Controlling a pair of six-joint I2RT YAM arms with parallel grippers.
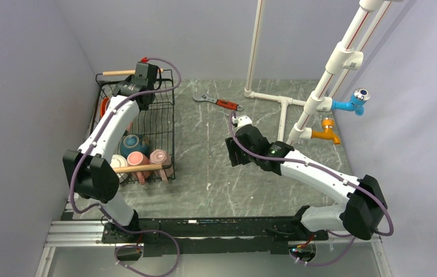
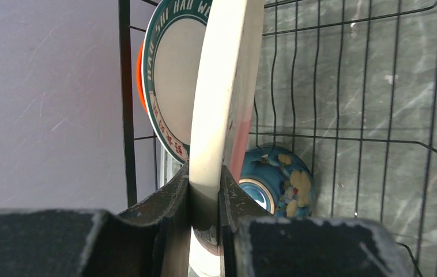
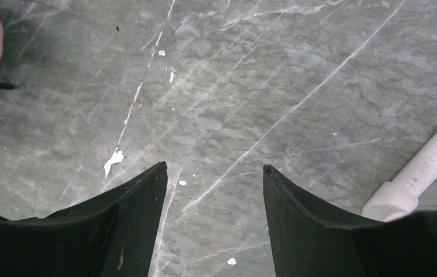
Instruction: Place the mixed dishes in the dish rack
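Observation:
The black wire dish rack stands at the left with two wooden rod handles. At its near end sit a teal bowl, two pink mugs and a white mug. My left gripper is over the far end, shut on a cream-edged plate held edge-on inside the rack. In the left wrist view, my left gripper pinches that plate's rim. Beside it stand the lettered-rim plate and the orange-red plate. The teal bowl lies beyond. My right gripper is open and empty above the bare table.
A red-handled wrench lies on the table behind my right arm. The white pipe frame with a blue tap and an orange tap stands at the back right. A pipe end shows near my right fingers.

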